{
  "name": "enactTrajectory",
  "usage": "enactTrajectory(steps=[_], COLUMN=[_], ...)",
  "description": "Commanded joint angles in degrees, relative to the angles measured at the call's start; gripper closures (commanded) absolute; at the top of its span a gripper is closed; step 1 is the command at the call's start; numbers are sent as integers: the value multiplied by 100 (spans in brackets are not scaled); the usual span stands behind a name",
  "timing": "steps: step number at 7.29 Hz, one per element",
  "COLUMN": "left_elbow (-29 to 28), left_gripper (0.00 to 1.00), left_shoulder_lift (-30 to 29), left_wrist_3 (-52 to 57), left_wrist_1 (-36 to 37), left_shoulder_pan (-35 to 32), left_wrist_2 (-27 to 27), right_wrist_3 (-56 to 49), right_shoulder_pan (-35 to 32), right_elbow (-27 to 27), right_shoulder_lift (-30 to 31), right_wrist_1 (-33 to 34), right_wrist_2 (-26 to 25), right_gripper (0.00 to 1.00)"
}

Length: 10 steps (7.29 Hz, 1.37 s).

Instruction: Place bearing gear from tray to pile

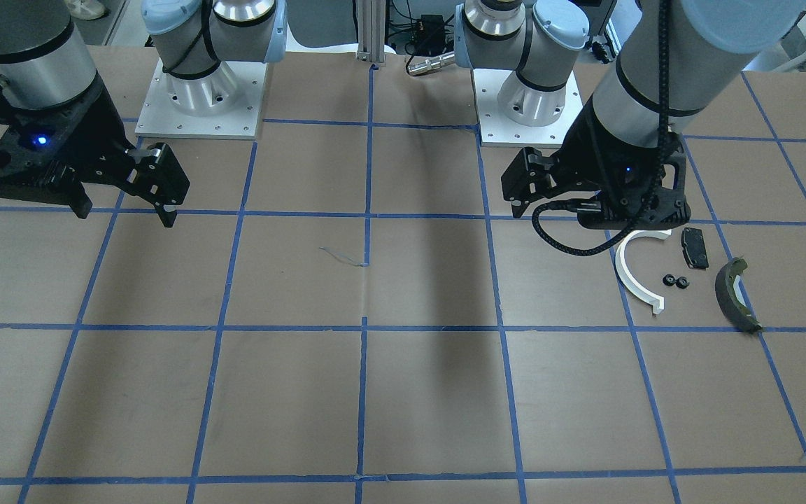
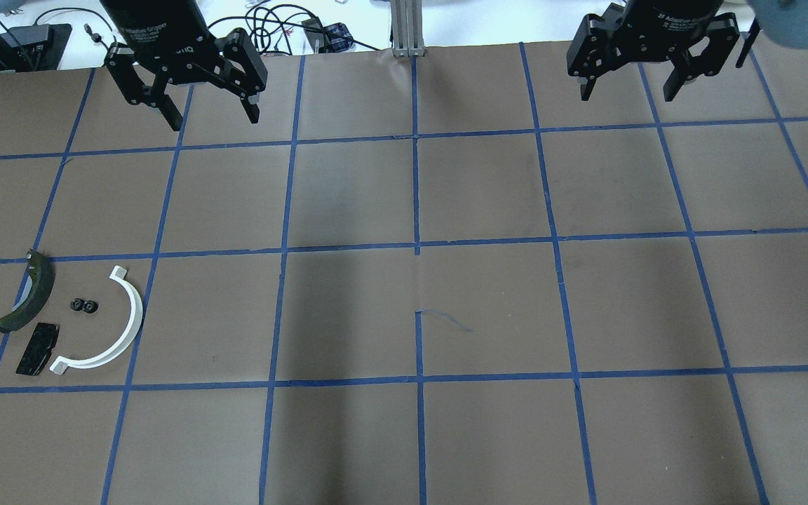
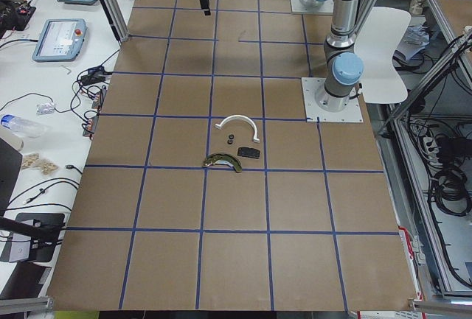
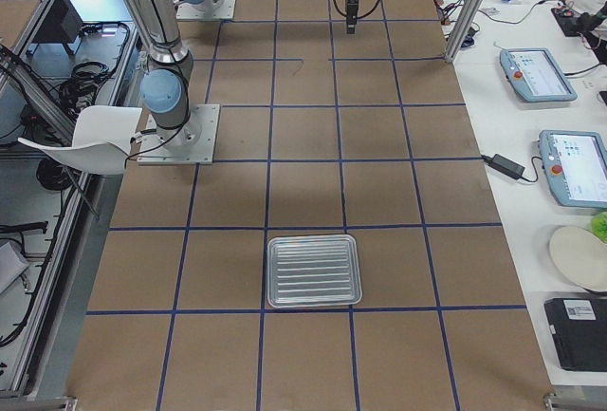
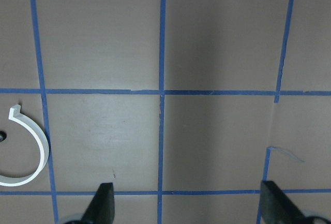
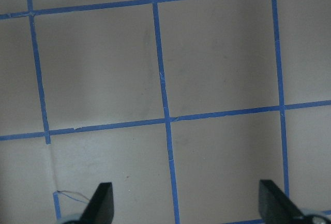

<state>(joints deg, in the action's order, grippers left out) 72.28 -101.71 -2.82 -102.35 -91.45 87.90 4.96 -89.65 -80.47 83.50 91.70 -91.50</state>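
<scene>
Both arms hang raised above the counter (image 2: 488, 301). The left pincer (image 2: 213, 120) and the right pincer (image 2: 628, 95) each have their jaws spread, gripping nothing. The bearing gear (image 2: 83, 305), two small black round pieces side by side, lies on the counter in the pile (image 1: 625, 273), inside the curve of the white half-ring arc (image 2: 136, 317). The dark olive shoe-like piece (image 2: 41, 291) and the black rectangular pad (image 2: 38, 348) lie near it. The ribbed metal tray (image 4: 314, 270) sits well apart, toward the counter's right end
</scene>
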Motion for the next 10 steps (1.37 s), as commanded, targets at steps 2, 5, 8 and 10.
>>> enactTrajectory(steps=[2, 5, 8, 10], left_elbow=[978, 1314, 1367, 1376], left_gripper=[0, 0, 0, 0], left_shoulder_lift=[449, 731, 793, 793], left_wrist_3=[1, 10, 27, 27], left_wrist_1=[1037, 989, 989, 998], left_shoulder_pan=[119, 304, 321, 304], left_wrist_2=[52, 61, 192, 193], right_wrist_3=[5, 5, 5, 13], right_shoulder_pan=[0, 0, 0, 0], right_elbow=[-12, -12, -12, -21], right_shoulder_lift=[0, -9, -9, 0], right_wrist_1=[5, 5, -3, -3], right_wrist_2=[36, 36, 36, 19], right_gripper=[0, 0, 0, 0])
